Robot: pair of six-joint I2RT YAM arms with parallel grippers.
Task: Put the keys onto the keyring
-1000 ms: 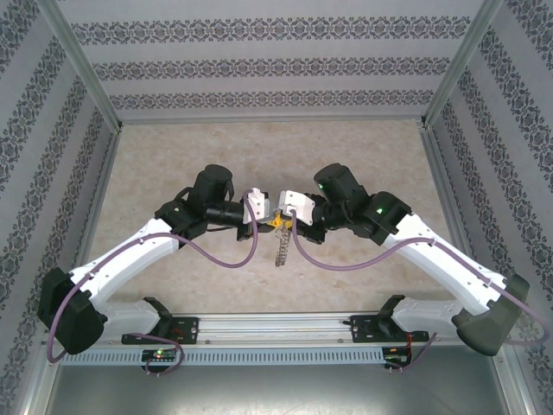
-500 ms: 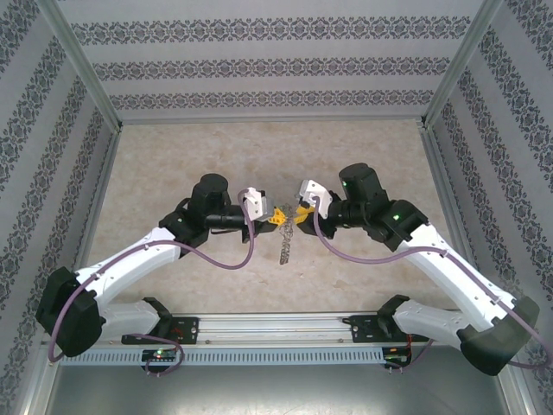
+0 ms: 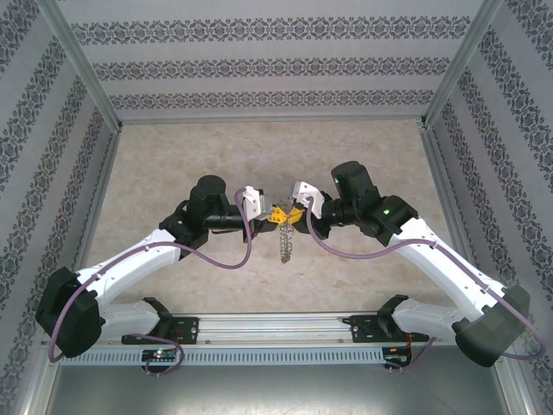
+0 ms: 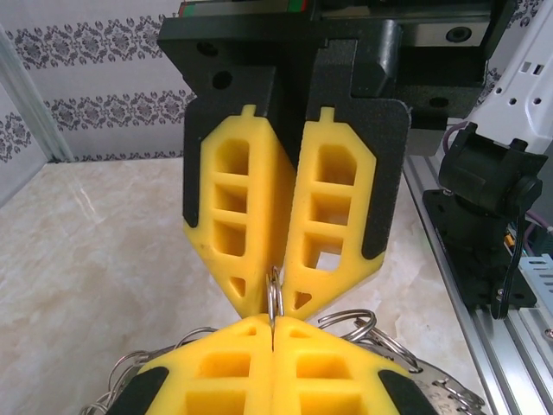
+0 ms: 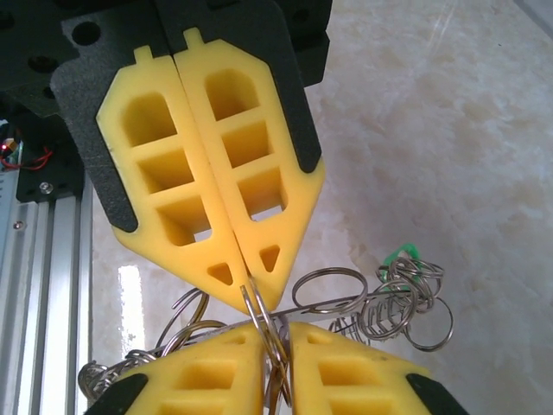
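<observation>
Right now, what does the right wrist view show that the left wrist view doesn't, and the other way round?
Right wrist view: the left gripper shut on a ring, and a bunch of rings trailing sideways over the table with a green piece in it, possibly a key head. Left wrist view: the right gripper pinching that ring edge-on, the right arm's base joint and the patterned wall. Both: the two grippers tip to tip on the keyring, the marbled table and the rail.
</observation>
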